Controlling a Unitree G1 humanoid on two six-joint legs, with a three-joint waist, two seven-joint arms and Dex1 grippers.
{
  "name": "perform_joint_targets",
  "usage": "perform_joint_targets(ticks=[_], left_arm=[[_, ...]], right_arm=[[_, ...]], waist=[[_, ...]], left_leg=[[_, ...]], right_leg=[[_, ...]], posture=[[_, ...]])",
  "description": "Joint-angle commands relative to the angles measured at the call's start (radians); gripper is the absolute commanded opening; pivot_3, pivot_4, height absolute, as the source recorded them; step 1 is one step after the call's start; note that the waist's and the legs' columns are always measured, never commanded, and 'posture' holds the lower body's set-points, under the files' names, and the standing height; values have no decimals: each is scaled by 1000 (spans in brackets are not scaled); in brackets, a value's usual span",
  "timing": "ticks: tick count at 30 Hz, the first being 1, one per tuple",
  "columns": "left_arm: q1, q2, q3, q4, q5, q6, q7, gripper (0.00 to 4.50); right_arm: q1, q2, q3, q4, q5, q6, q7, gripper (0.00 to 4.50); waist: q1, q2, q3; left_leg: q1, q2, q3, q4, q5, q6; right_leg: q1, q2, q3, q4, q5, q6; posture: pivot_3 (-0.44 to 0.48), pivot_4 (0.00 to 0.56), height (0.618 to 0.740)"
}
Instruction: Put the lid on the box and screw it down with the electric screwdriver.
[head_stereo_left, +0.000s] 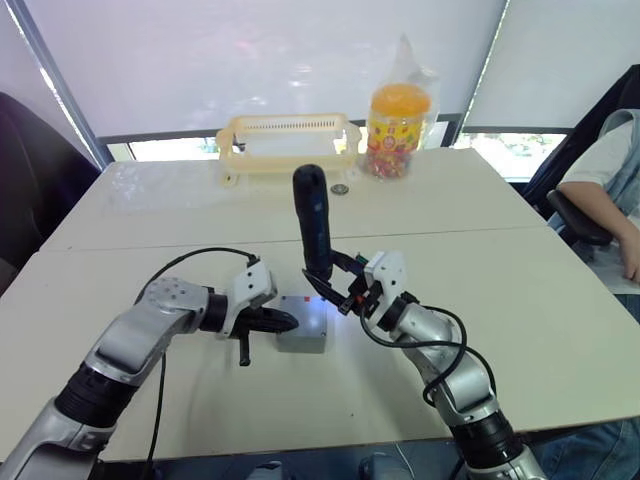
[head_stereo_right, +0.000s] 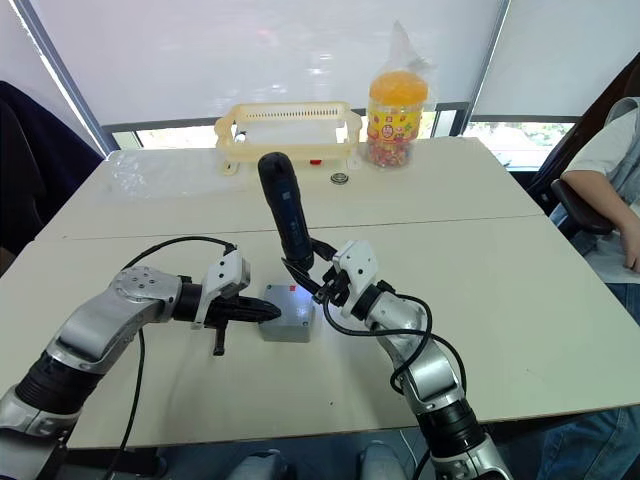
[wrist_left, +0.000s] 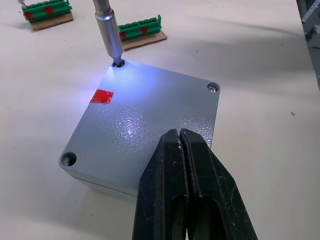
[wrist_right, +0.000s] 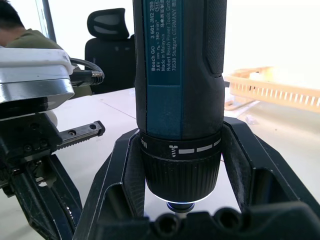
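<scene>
The grey lid (wrist_left: 145, 120) lies on the box (head_stereo_left: 300, 343) at the middle of the near table, a red mark (wrist_left: 101, 96) on its top. My right gripper (head_stereo_left: 345, 295) is shut on the black electric screwdriver (head_stereo_left: 313, 225), which stands nearly upright. Its metal bit (wrist_left: 109, 32) sits in a far corner hole of the lid, and its light glows on the surface. One neighbouring corner holds a screw (wrist_left: 213, 87), while another corner hole (wrist_left: 67, 160) is empty. My left gripper (head_stereo_left: 285, 322) is shut, with its tips at the lid's left part.
A cream basket (head_stereo_left: 290, 145) and a jar of sweets (head_stereo_left: 398, 120) stand at the table's far side, with a small round object (head_stereo_left: 341, 188) between them. Two green terminal blocks (wrist_left: 142, 31) lie to the right of the box. A seated person (head_stereo_left: 610, 190) is at the right.
</scene>
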Motion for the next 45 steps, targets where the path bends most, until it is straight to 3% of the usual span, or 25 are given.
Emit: perform_joint_targets(ticks=[1, 10, 17, 21, 26, 30, 33, 35, 39, 45], left_arm=[[0, -8, -31, 15, 27, -3, 0, 0], [-4, -30, -54, 70, 44, -25, -16, 0], [-12, -55, -40, 86, 37, -28, -7, 0], [-14, -61, 10, 55, -2, -3, 3, 0], [-11, -11, 108, -74, -81, 83, 21, 0], [51, 63, 188, -234, -144, 157, 45, 0], [109, 118, 218, -339, -169, 196, 63, 0], [133, 129, 244, -399, -207, 234, 84, 0], [162, 147, 283, -473, -272, 278, 114, 0], [153, 143, 297, -473, -329, 307, 156, 0]], right_arm=[[-21, 2, -80, -68, 65, 109, -34, 1772], [-217, 4, -272, -408, 389, 503, -171, 1772], [-349, -36, -448, -367, 650, 749, -299, 1772], [-406, -176, -553, -267, 810, 967, -345, 1772], [-467, -448, -656, -60, 998, 1401, -394, 1772], [-354, -710, -583, 59, 1120, 1514, -383, 1772], [-303, -810, -542, 141, 1182, 1514, -405, 1772], [-279, -855, -505, 159, 1134, 1514, -426, 1772], [-240, -879, -451, 233, 1138, 1514, -435, 1772], [-211, -827, -415, 301, 1159, 1514, -479, 1772]], waist=[[1, 0, 1], [0, 2, 7], [0, 2, 7], [1, 2, 7], [0, 2, 18], [1, 2, 25], [-7, 4, 28], [-8, 4, 28], [0, 3, 29], [-1, 3, 29]], left_leg=[[0, 0, 0, 0, 0, 0], [-12, -2, 0, 0, 0, 0], [-18, -1, 0, 0, 0, 0], [-19, -2, 0, 0, 0, 0], [-22, -2, 1, 0, 0, 0], [-25, -2, 1, -1, -2, 4], [-28, -2, 4, -1, -4, 8], [-32, -2, 7, 1, -4, 8], [-36, -2, 6, 5, -4, 7], [-36, -2, 7, 11, -4, 7]], right_leg=[[0, 0, 0, 0, 0, 0], [-12, -2, 0, 2, 4, -1], [-19, -2, -1, 3, 5, 0], [-19, -3, -1, 2, 4, -1], [-21, -4, -1, 1, 3, -3], [-24, -4, -2, 1, 4, -2], [-27, -4, -1, -1, 4, 2], [-31, -5, 1, 0, 5, 2], [-34, -4, 0, 1, 5, 2], [-31, -3, -1, 2, 5, 1]], posture=[[0, 150, 740], [0, 150, 740], [0, 150, 740], [0, 150, 740], [0, 150, 740], [0, 150, 740], [0, 150, 740], [0, 150, 740], [0, 150, 740], [0, 150, 740]])
